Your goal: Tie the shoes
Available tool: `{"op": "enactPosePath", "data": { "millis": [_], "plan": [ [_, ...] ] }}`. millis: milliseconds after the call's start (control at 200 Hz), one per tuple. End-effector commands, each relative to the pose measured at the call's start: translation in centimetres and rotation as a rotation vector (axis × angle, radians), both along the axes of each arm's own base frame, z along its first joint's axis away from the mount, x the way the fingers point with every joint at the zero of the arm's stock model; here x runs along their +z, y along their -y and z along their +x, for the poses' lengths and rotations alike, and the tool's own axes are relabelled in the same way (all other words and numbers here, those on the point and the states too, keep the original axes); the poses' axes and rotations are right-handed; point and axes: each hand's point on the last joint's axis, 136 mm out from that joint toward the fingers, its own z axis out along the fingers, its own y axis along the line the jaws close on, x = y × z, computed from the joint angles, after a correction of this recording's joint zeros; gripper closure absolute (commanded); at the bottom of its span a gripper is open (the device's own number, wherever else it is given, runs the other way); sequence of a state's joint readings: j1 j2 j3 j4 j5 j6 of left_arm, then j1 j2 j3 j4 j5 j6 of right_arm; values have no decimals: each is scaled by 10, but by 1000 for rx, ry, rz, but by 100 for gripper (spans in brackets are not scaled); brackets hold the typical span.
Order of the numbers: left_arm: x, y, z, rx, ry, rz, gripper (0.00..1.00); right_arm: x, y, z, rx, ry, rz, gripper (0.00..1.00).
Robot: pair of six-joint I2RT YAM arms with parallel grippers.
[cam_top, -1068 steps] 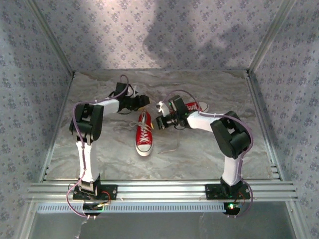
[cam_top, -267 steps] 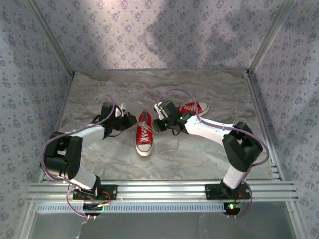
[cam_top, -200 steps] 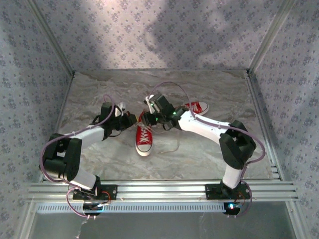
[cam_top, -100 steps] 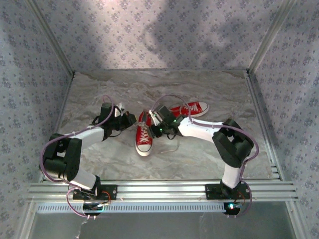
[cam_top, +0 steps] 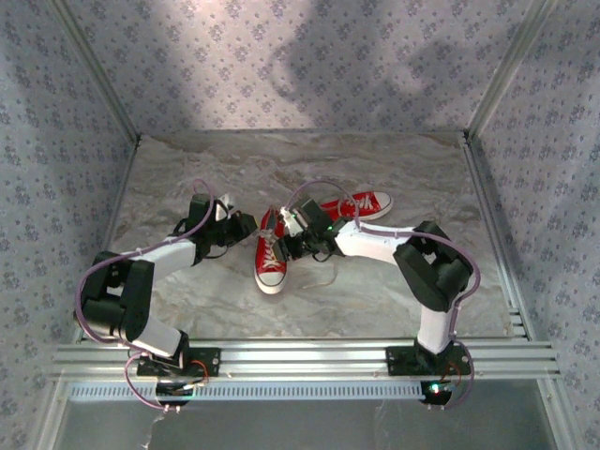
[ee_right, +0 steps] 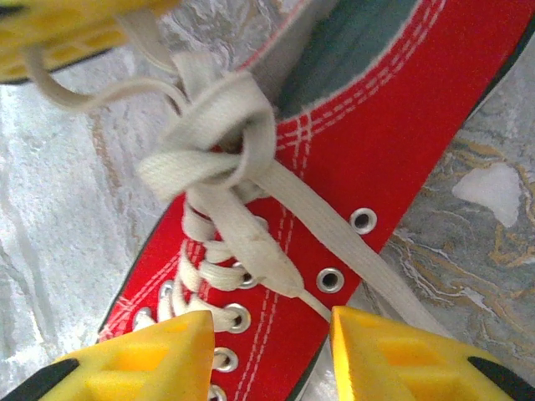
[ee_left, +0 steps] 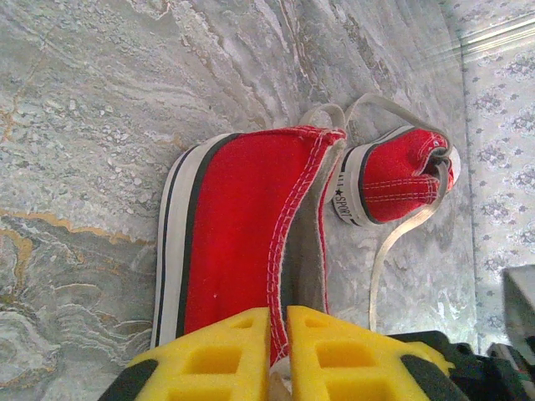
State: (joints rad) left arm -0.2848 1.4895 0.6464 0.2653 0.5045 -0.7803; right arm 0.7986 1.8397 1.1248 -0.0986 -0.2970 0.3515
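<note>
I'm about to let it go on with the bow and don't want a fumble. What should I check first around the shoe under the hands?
1. First knot in the laces of the near shoe: ok, crossed once, still slack.
2. Bow: already begun, a loop runs from the knot toward the left hand.
3. Right hand open: ok, spread over a lace end.
4. Left hand holding a lace: cannot tell; its fingers are nearly together.
5. Far shoe out of the way: ok, lying apart from both hands.
</note>
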Motion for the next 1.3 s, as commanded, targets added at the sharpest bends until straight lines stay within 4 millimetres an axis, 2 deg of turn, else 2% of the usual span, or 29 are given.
{"op": "enactPosePath", "data": {
  "millis": [0,260,355,475,580,695,864,1039,1294],
  "plan": [
    [10,2,1,-2,34,-6,82,0,-5,6,-1,-9,11,59],
    [11,1,1,2,36,2,72,-2,-4,8,-4,-4,15,67],
    [10,-1,1,9,37,14,63,-1,-2,8,-5,5,12,72],
    [12,-3,2,16,41,23,46,0,1,7,-9,13,3,78],
    [13,-2,3,13,45,26,39,2,4,6,-10,21,-1,84],
    [12,-2,3,10,41,27,38,2,6,5,-11,26,-10,93],
    [10,-2,3,11,34,30,37,3,11,4,-14,45,-32,100],
    [10,-2,4,11,35,30,37,0,16,2,-14,46,-59,100],
    [10,-2,4,12,33,35,35,-9,34,0,-41,60,-157,100]
  ]
}}
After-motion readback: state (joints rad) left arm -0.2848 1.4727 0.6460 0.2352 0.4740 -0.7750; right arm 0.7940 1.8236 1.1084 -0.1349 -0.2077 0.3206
